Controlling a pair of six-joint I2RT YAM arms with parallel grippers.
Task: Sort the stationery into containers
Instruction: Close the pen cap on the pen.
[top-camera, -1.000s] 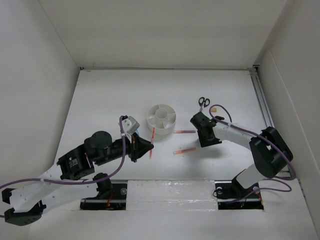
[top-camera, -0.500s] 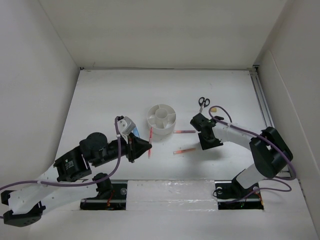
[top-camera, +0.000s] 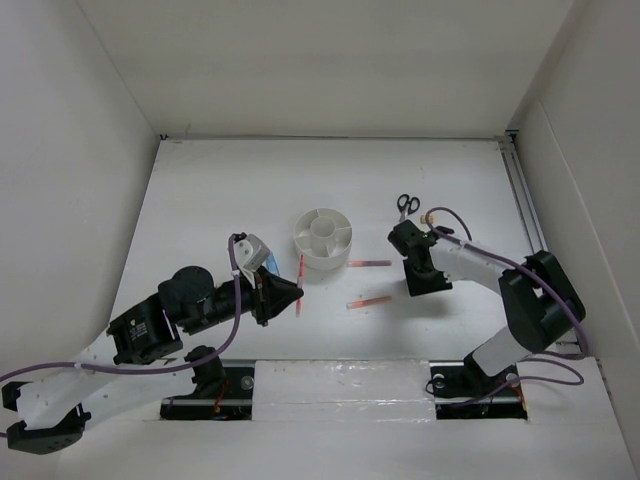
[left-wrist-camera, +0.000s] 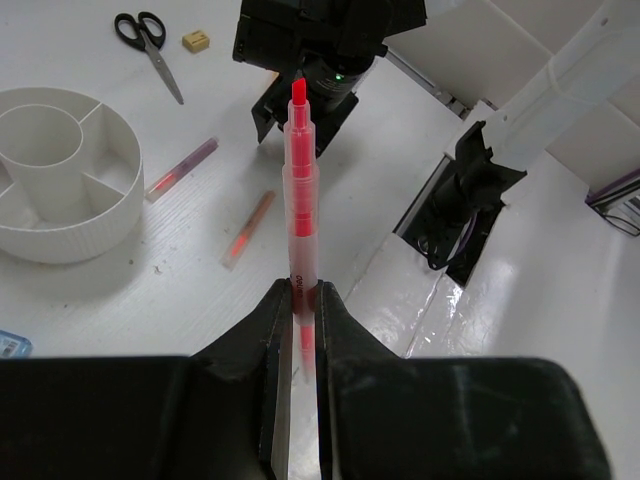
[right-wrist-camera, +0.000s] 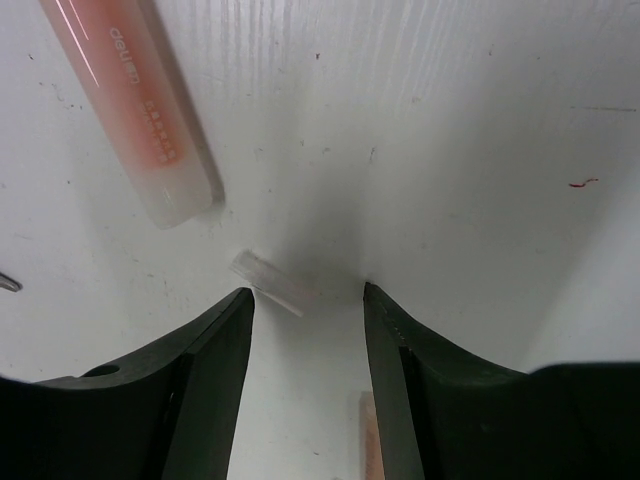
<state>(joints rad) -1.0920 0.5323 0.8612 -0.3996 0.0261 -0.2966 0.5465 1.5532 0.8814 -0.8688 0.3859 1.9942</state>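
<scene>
The left claw (left-wrist-camera: 300, 300) grips a pink pen (left-wrist-camera: 299, 180) by its lower end, holding it off the surface (top-camera: 200, 200) just beside the round white organizer (top-camera: 322, 262). The right claw (right-wrist-camera: 305, 300) stands open over the surface, with a small clear piece (right-wrist-camera: 272, 283) between its fingers and a second pink pen (right-wrist-camera: 130, 100) near it. A third pen (top-camera: 368, 301) lies between the arms. The scissors (top-camera: 406, 206) and tan eraser (top-camera: 427, 215) lie beyond the right claw.

Scissors (top-camera: 404, 205) behind-R of organizer (top-camera: 322, 262) — two pens (top-camera: 370, 263) front-R.
</scene>
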